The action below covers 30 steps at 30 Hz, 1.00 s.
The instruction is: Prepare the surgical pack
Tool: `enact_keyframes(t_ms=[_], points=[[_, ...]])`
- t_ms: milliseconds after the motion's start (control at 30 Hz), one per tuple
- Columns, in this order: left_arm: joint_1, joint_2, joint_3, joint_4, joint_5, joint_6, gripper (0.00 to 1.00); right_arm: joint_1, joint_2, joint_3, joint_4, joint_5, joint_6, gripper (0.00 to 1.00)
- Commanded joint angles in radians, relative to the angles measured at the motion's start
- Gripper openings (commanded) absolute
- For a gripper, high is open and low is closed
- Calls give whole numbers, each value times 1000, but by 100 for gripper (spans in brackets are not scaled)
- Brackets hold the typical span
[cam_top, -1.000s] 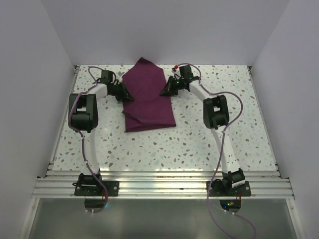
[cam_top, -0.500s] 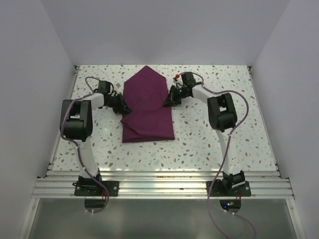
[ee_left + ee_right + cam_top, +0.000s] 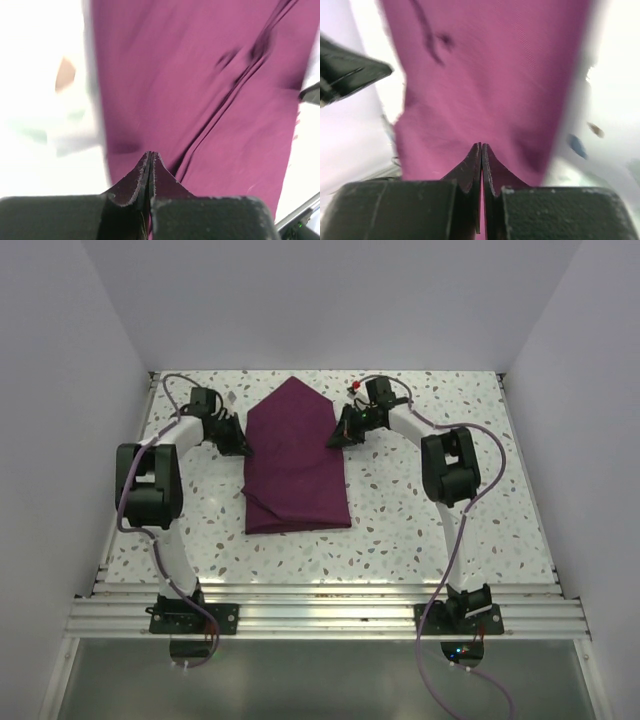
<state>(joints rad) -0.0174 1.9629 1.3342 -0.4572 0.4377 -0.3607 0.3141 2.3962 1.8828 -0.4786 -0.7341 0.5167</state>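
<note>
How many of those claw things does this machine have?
2. The left claw is closed just above the left edge of the purple cloth. The right claw is closed just above its right edge, directly across. None seems hidden.

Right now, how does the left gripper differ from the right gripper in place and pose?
The left gripper is just above the left edge of the surgical pack, the right gripper just above its right edge. The left gripper points toward the right, the right gripper toward the left. Both are shut above the fabric.
</note>
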Motion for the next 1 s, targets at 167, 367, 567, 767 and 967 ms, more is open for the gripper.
enact_keyframes(t_ms=[167,367,567,767,967], points=[[13,171,166,103,150,-87,0,-1,76,107,241,-134,226,0],[29,244,111,120,164,-80,0,-15,178,110,304,-143,302,0],[123,245,97,71,78,-37,0,-79,192,76,246,-83,252,0],[139,168,119,26,76,-17,0,-107,204,255,22,-50,117,0],[93,47,68,87,145,-58,2,-29,77,174,90,-102,132,0]])
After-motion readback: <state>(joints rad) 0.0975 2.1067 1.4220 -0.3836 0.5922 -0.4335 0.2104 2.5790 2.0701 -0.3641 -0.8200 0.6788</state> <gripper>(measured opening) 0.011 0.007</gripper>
